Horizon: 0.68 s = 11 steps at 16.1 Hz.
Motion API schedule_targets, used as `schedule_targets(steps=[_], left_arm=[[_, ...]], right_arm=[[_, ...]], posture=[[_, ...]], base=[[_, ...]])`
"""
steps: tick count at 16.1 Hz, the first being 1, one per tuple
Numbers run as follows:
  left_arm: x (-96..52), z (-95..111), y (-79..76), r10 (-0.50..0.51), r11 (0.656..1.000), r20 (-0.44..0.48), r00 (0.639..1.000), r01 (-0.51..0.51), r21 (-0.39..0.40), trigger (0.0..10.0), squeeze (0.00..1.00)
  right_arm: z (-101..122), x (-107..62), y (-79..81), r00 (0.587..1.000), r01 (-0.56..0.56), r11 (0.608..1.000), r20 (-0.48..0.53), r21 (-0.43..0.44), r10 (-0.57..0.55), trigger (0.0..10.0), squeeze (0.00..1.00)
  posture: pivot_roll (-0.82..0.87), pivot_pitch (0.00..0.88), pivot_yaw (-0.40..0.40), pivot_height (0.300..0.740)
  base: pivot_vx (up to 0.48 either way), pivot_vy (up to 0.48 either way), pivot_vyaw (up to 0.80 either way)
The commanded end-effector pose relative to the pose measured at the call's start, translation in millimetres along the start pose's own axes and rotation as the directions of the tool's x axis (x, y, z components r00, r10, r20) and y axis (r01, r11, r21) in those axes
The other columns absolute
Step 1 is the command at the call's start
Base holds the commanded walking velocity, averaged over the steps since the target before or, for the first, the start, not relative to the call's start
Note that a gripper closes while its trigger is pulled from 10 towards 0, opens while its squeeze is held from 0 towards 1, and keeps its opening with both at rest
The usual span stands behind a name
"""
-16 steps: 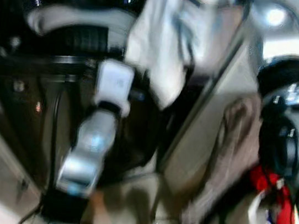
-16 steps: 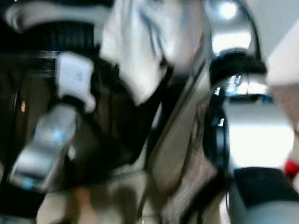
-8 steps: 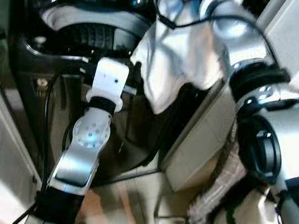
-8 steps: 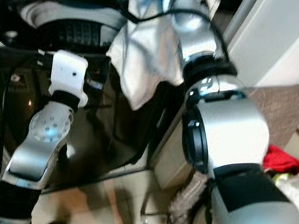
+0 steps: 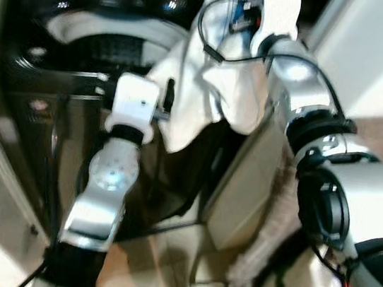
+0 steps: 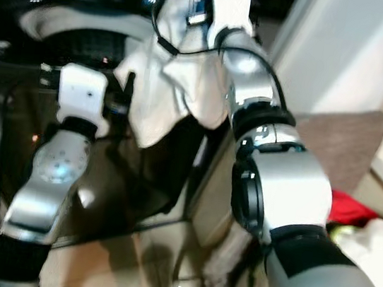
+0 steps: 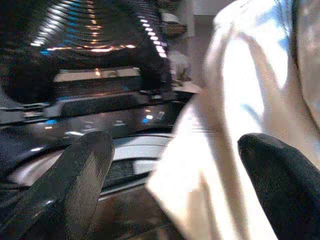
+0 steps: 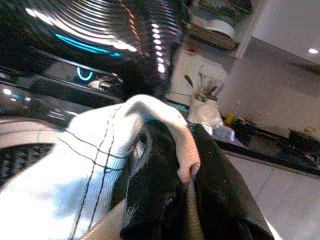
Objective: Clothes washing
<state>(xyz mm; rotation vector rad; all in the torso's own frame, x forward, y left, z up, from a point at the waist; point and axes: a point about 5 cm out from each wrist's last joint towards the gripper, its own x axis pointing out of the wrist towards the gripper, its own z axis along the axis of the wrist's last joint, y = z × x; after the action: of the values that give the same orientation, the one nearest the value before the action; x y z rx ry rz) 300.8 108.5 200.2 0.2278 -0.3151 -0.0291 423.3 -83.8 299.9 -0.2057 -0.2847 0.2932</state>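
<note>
Black top-loading washing machine with a pale rim round its open drum [image 5: 107, 32] straight ahead. Right gripper [image 8: 165, 200] raised beside that opening, black fingers clamped on a white ribbed cloth garment with thin dark stitch lines [image 5: 204, 102], which hangs in folds down the machine's front corner. Left gripper [image 7: 175, 165] just beside the hanging cloth, fingers [image 7: 80, 170] spread wide, nothing held. Red fabric [image 6: 350, 209] low on the right, near a brown textured cushion [image 6: 341, 147].

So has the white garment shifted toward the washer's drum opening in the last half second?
Yes. The white garment now overlaps more of the drum opening, carried by the right gripper.
</note>
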Motion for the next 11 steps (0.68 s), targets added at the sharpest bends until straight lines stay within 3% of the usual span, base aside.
schedule_targets(steps=[1, 2, 4, 5, 6, 9, 11], left_arm=[[0.5, -6, 0.3, 0.026, 0.999, -0.043, 0.999, -0.024, 0.043, 10.0, 0.0], [-1.7, -13, 4.7, 0.054, 0.996, -0.08, 0.995, -0.048, 0.08, 10.0, 0.0], [-12.8, -20, 19.3, 0.087, 0.995, -0.101, 0.991, -0.081, 0.064, 10.0, 0.0], [-13.9, -22, 20.9, 0.095, 0.994, -0.111, 0.989, -0.088, 0.07, 10.0, 0.0], [-16.2, -24, 21.0, 0.107, 0.993, -0.129, 0.986, -0.1, 0.063, 10.0, 0.0], [-16.9, -26, 21.6, 0.121, 0.991, -0.141, 0.983, -0.112, 0.068, 10.0, 0.0], [-20.7, -33, 24.7, 0.107, 0.992, -0.163, 0.981, -0.094, 0.084, 10.0, 0.0]], right_arm=[[-2, -1.4, -0.3, 1.0, -0.004, 1.0, 0.011, -0.015, 0.004, 10.0, 0.0], [-5, -3.0, -1.1, 1.0, -0.005, 0.999, 0.006, -0.048, 0.005, 10.0, 0.0], [-23, -11.3, -9.1, 1.0, 0.014, 0.999, -0.021, -0.039, -0.015, 10.0, 0.0], [-27, -13.1, -8.6, 1.0, 0.002, 0.999, -0.029, -0.034, -0.003, 10.0, 0.0], [-37, -18.2, -5.4, 0.999, -0.049, 0.998, -0.023, 0.03, 0.049, 10.0, 0.0], [-56, -27.1, 2.7, 0.997, -0.06, 0.997, -0.05, 0.052, 0.063, 10.0, 0.0], [-86, -47.1, 2.5, 0.995, -0.066, 0.994, -0.065, 0.09, 0.072, 10.0, 0.0]], posture=[[0.15, 0.016, -0.142, 0.74], [0.16, 0.017, -0.15, 0.74], [0.17, 0.023, -0.156, 0.74], [0.17, 0.023, -0.156, 0.74], [0.17, 0.025, -0.156, 0.74], [0.17, 0.022, -0.156, 0.74], [0.17, 0.017, -0.153, 0.74]], base=[[0.0, 0.0, 0.0], [0.0, 0.0, 0.43], [0.0, 0.0, 0.2], [0.0, 0.0, 0.0], [0.0, 0.0, 0.46], [0.0, 0.0, 0.27], [0.0, 0.0, 0.2]])
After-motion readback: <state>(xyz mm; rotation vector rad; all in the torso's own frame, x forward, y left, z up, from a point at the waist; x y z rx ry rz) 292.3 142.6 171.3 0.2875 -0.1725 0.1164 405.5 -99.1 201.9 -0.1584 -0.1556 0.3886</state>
